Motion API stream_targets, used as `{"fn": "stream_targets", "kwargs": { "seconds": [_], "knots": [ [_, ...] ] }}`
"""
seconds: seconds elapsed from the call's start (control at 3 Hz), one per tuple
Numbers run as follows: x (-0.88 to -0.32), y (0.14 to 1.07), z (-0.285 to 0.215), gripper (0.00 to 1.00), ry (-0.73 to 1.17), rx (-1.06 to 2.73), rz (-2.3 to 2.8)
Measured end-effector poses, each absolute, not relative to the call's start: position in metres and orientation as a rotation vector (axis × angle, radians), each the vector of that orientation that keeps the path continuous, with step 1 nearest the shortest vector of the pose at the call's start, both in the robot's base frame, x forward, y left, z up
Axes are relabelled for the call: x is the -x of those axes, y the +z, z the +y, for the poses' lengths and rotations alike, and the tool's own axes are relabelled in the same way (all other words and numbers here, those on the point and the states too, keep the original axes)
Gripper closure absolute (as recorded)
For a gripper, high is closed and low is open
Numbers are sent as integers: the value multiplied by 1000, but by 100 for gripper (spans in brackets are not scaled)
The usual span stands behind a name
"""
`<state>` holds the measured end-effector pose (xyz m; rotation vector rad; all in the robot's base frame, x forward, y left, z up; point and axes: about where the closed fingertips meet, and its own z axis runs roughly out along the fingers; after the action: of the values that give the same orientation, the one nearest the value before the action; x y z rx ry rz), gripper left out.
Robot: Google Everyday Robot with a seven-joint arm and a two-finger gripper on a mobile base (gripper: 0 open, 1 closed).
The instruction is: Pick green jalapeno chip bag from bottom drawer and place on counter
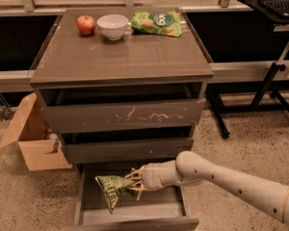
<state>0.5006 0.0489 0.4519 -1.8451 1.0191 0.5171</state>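
Camera view: gripper (136,183) inside bottom drawer (135,211), jaws clenched on chip bag (111,189) at its right edge; bag inside drawer, left of centre. Risk: thin edge hold slips, or bag snags middle drawer (127,149) above on lift.

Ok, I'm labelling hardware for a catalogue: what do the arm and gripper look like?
The arm is smooth cream-white tubing with a rounded joint and a yellowish ring. The gripper, in the drawer at the bag, has slim tan jaws. No cables show.
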Motion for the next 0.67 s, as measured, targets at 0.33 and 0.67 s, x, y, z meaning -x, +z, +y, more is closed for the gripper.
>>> {"fn": "stream_targets", "kwargs": {
  "seconds": [0.33,0.67],
  "knots": [
    [-518,499,40,100,501,1827,972],
    [-529,543,29,100,472,1816,927]
  ]
}}
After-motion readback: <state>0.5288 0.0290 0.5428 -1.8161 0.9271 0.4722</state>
